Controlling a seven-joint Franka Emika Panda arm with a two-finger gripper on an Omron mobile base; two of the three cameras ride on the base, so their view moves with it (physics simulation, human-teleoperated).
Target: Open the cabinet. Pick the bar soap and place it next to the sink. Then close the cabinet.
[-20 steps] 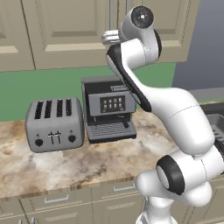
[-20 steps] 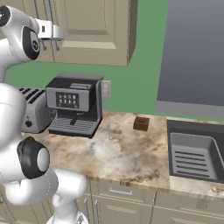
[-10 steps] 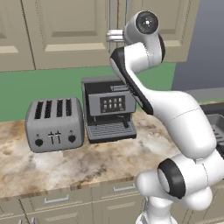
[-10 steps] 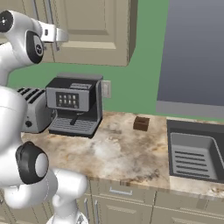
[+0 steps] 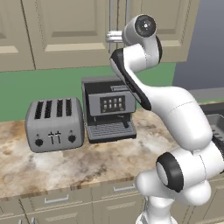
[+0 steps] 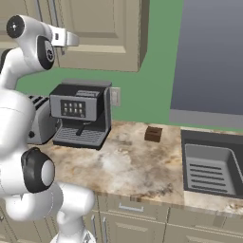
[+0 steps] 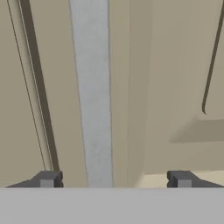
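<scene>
The claw point(image 7: 114, 179) stands wide, its tips on either side of the cabinet point(image 7: 166, 87) door's silver handle point(image 7: 92, 96). Both doors are shut. A dark brown block point(image 6: 153, 134) sits on the counter point(image 6: 128, 166) near the sink point(image 6: 211, 163).

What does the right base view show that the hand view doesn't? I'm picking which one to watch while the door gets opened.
Right base view: the sink, a small dark brown block, the coffee machine and the marble counter. Hand view: the open gripper, its fingertips either side of the silver bar handle, close up. Both: the beige cabinet, doors shut.
</scene>
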